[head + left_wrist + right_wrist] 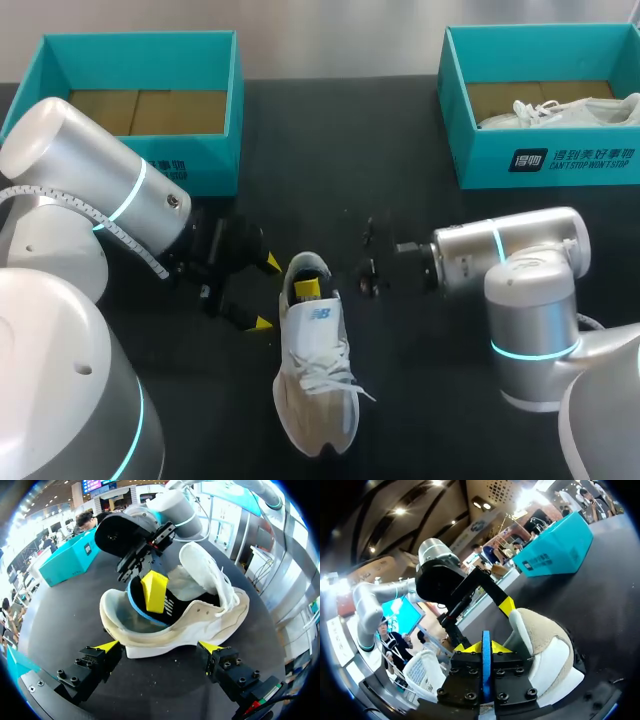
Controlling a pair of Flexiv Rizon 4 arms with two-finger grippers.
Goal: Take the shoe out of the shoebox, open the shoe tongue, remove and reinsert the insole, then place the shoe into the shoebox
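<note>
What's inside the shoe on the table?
A blue-edged insole, pinched by the right claw at the heel opening. The toe end of the inside is hidden under the tongue.

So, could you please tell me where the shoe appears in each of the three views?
Head view: the shoe stands at lower centre, between the two arms.
Left wrist view: the shoe is directly ahead of the open left end effector.
Right wrist view: the shoe is beside and under the right end effector.
Shared landmark: the right end effector, pinching the blue insole at the heel opening.
</note>
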